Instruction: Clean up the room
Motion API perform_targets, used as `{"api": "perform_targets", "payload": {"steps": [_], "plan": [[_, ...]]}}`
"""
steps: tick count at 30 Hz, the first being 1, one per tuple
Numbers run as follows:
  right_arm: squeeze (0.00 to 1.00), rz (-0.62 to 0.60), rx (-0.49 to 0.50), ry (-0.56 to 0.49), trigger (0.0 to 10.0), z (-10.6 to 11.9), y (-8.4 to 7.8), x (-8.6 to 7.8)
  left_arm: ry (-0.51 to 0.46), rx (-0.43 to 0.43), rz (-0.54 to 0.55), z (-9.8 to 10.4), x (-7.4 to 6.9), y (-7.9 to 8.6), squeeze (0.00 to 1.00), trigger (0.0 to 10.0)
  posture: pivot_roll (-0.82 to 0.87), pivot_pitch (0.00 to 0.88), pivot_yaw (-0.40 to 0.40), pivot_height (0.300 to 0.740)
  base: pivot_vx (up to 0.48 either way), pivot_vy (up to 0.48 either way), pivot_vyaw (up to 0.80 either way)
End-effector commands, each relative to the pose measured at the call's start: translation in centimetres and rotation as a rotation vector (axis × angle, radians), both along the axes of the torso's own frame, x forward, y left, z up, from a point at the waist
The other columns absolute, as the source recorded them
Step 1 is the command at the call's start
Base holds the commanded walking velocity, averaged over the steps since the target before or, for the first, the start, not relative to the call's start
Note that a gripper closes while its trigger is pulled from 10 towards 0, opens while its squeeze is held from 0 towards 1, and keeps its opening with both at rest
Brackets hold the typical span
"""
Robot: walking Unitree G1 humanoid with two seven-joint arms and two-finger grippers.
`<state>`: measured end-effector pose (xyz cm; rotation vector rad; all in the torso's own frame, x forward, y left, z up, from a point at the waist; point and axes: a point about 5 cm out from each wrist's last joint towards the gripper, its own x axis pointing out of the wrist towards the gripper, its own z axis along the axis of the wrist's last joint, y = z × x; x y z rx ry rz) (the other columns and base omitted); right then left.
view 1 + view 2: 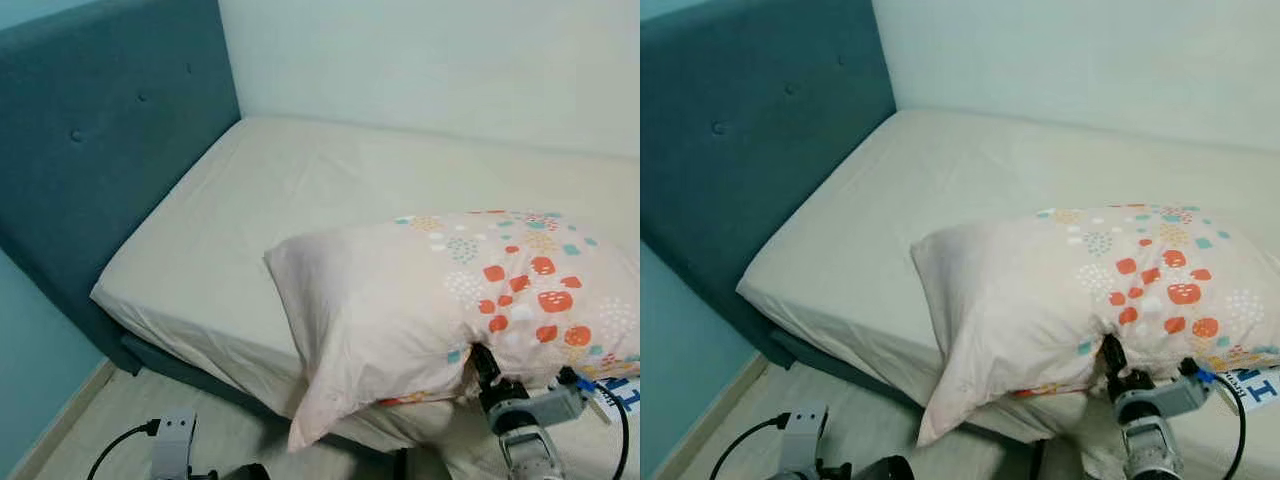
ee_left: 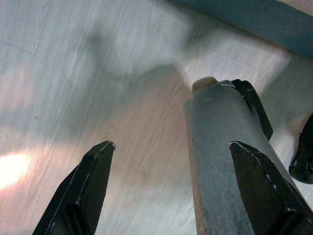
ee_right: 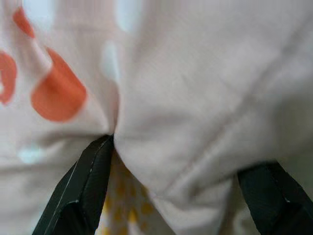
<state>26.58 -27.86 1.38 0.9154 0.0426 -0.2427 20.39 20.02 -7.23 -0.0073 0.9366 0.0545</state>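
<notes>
A large pillow (image 1: 400, 310), pale pink with orange and teal spots at one end, lies at the near edge of the bed (image 1: 290, 190), one corner drooping over the side. My right gripper (image 1: 481, 366) reaches up from below and is open around the pillow's lower edge; the right wrist view shows bunched fabric (image 3: 186, 98) between the two black fingers. My left gripper (image 2: 171, 145) hangs open low over the wooden floor, holding nothing.
The bed has a cream sheet and a tall teal headboard (image 1: 90, 150) on the left, with a pale wall behind. Wooden floor (image 1: 110, 405) runs along the bed's near side. A black cable (image 1: 115, 445) trails by my left arm.
</notes>
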Motion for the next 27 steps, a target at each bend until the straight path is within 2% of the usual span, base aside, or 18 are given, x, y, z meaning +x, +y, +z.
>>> {"api": "perform_targets", "payload": {"steps": [1, 6, 9, 13, 14, 15, 16, 17, 25, 27], "plan": [[0.00, -0.009, 0.030, -0.070, 10.0, 0.7, -0.1, 0.4, 0.016, 0.022, -0.005, -0.1, -0.5, 0.8, 0.00, 10.0, -0.08, 0.126, 0.086, 0.605, 0.000, 0.000, 0.00], [0.00, 0.044, 0.072, -0.128, 10.0, 1.6, 0.9, 1.7, 0.016, 0.022, -0.009, -0.1, -0.4, 0.8, 0.00, 10.0, -0.08, 0.124, 0.093, 0.605, 0.000, 0.000, 0.00], [0.00, 0.082, 0.100, -0.093, 10.0, 1.7, 2.5, 2.9, 0.014, 0.022, -0.017, -0.1, -0.4, 0.8, 0.00, 10.0, -0.08, 0.123, 0.093, 0.605, 0.000, 0.000, 0.00], [0.00, 0.092, 0.118, -0.064, 10.0, 1.9, 3.6, 3.8, 0.013, 0.023, -0.018, -0.1, -0.4, 0.8, 0.00, 10.0, -0.07, 0.122, 0.095, 0.605, 0.000, 0.000, 0.00], [0.00, 0.100, 0.112, -0.034, 9.1, 2.0, 4.0, 4.2, 0.012, 0.024, -0.018, -0.1, -0.4, 0.8, 0.00, 10.0, -0.07, 0.122, 0.095, 0.605, 0.000, 0.000, 0.00], [0.00, 0.107, 0.111, -0.023, 2.4, 2.4, 4.4, 4.8, 0.013, 0.027, -0.019, 0.0, -0.4, 0.8, 0.00, 10.0, -0.07, 0.123, 0.097, 0.605, 0.000, 0.000, 0.00], [0.00, 0.107, 0.111, -0.023, 2.4, 2.4, 4.4, 4.8, 0.013, 0.027, -0.019, 0.0, -0.4, 0.8, 0.00, 10.0, -0.07, 0.123, 0.097, 0.605, 0.000, 0.000, 0.00], [0.00, 0.114, 0.101, -0.004, 0.0, 2.5, 4.5, 5.0, 0.013, 0.028, -0.020, 0.0, -0.4, 0.8, 0.00, 10.0, -0.07, 0.124, 0.097, 0.605, 0.000, 0.000, 0.00], [0.00, 0.157, 0.086, -0.023, 0.0, 3.7, 4.6, 6.0, 0.016, 0.033, -0.020, -0.1, -0.4, 0.9, 0.00, 10.0, -0.07, 0.127, 0.099, 0.605, 0.000, 0.000, 0.00], [0.00, 0.207, 0.097, -0.039, 0.0, 3.9, 4.9, 6.2, 0.016, 0.033, -0.020, -0.1, -0.4, 0.9, 0.00, 10.0, -0.07, 0.127, 0.098, 0.605, 0.000, 0.000, 0.00]]}}
